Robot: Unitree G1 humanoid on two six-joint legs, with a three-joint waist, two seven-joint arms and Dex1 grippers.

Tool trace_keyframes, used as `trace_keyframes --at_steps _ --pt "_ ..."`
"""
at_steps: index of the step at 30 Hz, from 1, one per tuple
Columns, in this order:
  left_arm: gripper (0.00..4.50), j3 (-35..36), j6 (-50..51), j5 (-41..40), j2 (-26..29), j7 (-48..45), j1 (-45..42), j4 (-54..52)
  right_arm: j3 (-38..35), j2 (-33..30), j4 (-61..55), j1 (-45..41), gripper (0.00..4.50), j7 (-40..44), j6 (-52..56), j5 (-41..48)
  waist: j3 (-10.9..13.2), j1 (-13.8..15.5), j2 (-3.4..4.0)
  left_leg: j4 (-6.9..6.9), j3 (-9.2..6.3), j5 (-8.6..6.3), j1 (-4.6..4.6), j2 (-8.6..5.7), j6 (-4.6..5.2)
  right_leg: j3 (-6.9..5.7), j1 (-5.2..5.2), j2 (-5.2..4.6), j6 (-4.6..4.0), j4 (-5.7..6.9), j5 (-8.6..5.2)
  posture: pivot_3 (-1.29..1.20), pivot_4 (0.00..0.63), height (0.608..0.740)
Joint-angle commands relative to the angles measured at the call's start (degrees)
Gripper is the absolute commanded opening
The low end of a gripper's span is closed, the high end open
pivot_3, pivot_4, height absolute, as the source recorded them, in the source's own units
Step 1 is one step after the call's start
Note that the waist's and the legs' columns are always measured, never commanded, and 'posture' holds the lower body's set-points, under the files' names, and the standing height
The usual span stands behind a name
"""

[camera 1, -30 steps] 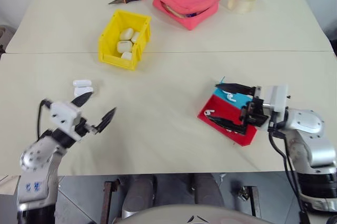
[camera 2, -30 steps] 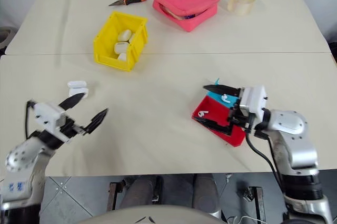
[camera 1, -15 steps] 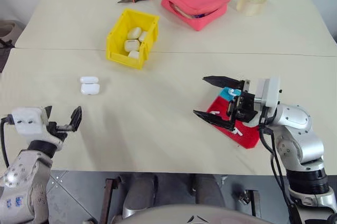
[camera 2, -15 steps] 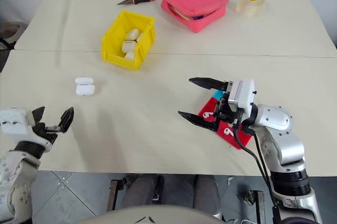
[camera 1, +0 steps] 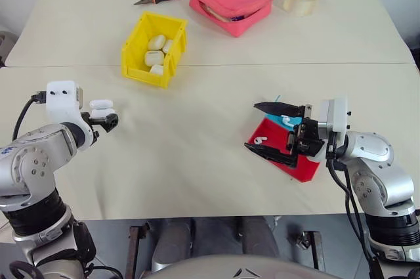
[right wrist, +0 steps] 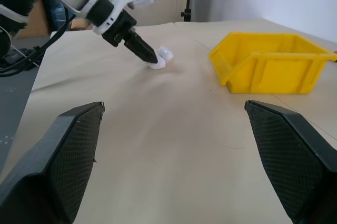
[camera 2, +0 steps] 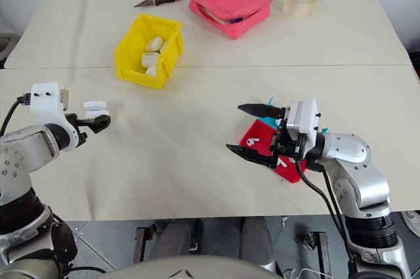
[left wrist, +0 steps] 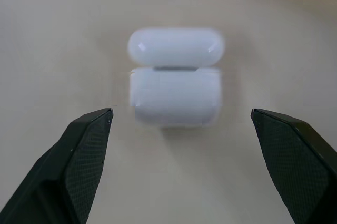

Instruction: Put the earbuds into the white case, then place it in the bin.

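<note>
Our left gripper (left wrist: 179, 124) hangs wide open, empty, just short of the white case (left wrist: 175, 96) lying lid-open on the tabletop (camera 1: 197, 134). We should straddle it squarely (right gripper (camera 1: 279, 131) gapes empty above the earbuds (camera 1: 261, 140)).

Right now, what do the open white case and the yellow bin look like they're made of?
White case: looks like hard glossy plastic; smooth rounded shell with bright highlights on the flipped-open lid. It lies on the table between the open left claw's fingers, untouched.
Yellow bin: probably moulded rigid plastic with a semi-gloss finish; uniform colour, crisp thin walls and a soft sheen on its rim.
</note>
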Motion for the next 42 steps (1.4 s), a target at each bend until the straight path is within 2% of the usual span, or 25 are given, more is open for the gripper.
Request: trace_keyframes --at_steps 1,16,27,31,34,42 --pt "4.48 0.0 0.0 1.1 0.7 0.3 -1.3 -0.2 -0.4 0.9 -2.8 -0.1 4.5 -0.8 -0.6 0.9 0.0 0.1 0.0 0.01 -0.01 0.0 0.0 0.0 0.0 0.0 0.01 -0.01 0.0 0.0 0.0 0.0 0.15 0.74" --pt "4.48 -4.7 -0.8 6.8 -0.9 -2.6 -6.2 6.7 0.3 2.3 -4.6 0.2 4.5 -2.8 -0.6 0.2 0.0 0.3 -0.01 0.02 -0.02 0.0 0.0 -0.02 -0.02 0.0 0.02 -0.02 0.0 0.0 0.0 0.0 0.15 0.74" --pt "4.48 -6.7 -2.7 10.2 -1.5 -5.6 -5.3 7.5 0.2 2.9 -5.9 1.3 4.5 -4.3 -0.7 -0.2 0.0 0.3 -0.01 0.03 -0.01 0.01 0.0 -0.02 -0.03 0.0 0.03 -0.02 0.0 0.0 0.0 0.0 0.15 0.74" --pt "3.66 -7.9 -4.8 10.9 -0.6 -7.2 -4.8 8.7 0.3 3.0 -5.9 1.6 4.5 -4.5 -0.9 -0.4 0.0 0.3 -0.01 0.03 -0.02 0.01 0.0 -0.02 -0.03 0.0 0.03 -0.02 0.0 0.01 0.0 0.0 0.15 0.74" --pt "2.76 -8.9 -6.5 11.3 0.0 -8.5 -4.0 9.4 0.3 3.2 -6.2 1.8 4.5 -4.9 -0.9 -0.6 0.0 0.3 -0.01 0.03 -0.01 0.01 0.0 -0.02 -0.03 0.0 0.02 -0.02 0.0 0.01 0.0 0.0 0.15 0.74" --pt "2.72 -7.7 -10.9 11.7 0.4 -11.3 -0.2 7.7 0.3 3.1 -5.7 2.1 4.5 -4.7 -1.1 -0.8 0.0 0.2 0.0 0.03 -0.01 0.01 0.01 -0.01 -0.03 0.0 0.02 -0.02 0.0 0.02 0.0 0.0 0.15 0.74"
